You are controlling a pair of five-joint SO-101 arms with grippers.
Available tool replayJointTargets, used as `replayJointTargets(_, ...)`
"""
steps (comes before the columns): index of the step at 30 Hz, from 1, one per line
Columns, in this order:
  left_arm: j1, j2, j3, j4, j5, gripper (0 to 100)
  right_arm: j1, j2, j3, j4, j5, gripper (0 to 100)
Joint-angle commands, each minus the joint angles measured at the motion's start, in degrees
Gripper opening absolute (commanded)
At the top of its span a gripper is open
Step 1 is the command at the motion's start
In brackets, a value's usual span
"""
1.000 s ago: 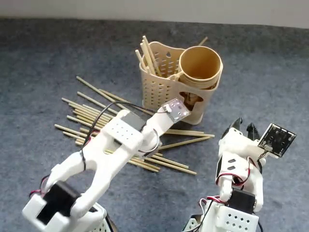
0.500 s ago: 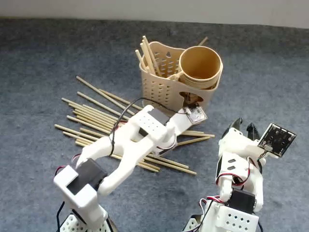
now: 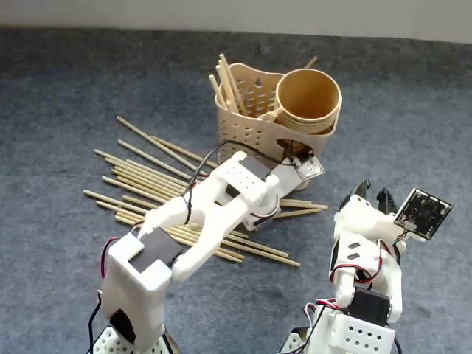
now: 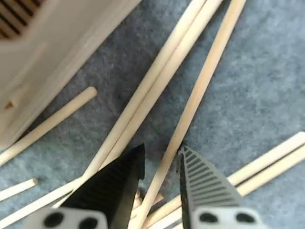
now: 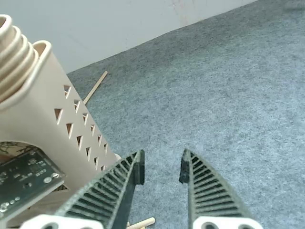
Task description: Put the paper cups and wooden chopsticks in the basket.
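The left arm (image 3: 221, 206) has swung to the foot of the beige perforated plastic basket (image 3: 243, 136), its left hand (image 4: 161, 157) open astride one pale wooden chopstick (image 4: 195, 105). Stacked tan paper cups (image 3: 308, 96) sit inside; many chopsticks (image 3: 140, 177) lie beside it. The right hand (image 5: 162, 164) is open nearby.

You've got grey carpet (image 3: 59, 88) underneath, a fuzzy, speckled weave running from side to side in the high view. Along its far edge you see a pale wall (image 3: 221, 13), plain and flat, meeting the carpet in a straight line. The right wrist view gives you that same wall beyond the carpet.
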Motion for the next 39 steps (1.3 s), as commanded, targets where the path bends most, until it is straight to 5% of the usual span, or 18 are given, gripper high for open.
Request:
replayJointTargets(1,1.36,0.92,-4.26,2.46,-0.18,7,0.22,-1.01,-0.31,-1.54,-0.44,12.8)
replayJointTargets(4,1.45,0.84,-3.65,3.16,-0.18,1,0.22,-1.01,-0.31,-1.54,-0.44,12.8)
replayJointTargets(26,1.36,0.13,-3.74,10.20,0.09,1,0.22,-1.01,-0.31,-1.54,-0.44,12.8)
replayJointTargets(39,1.27,-17.19,10.33,10.29,-0.18,1,0.22,-1.01,-0.31,-1.54,-0.44,12.8)
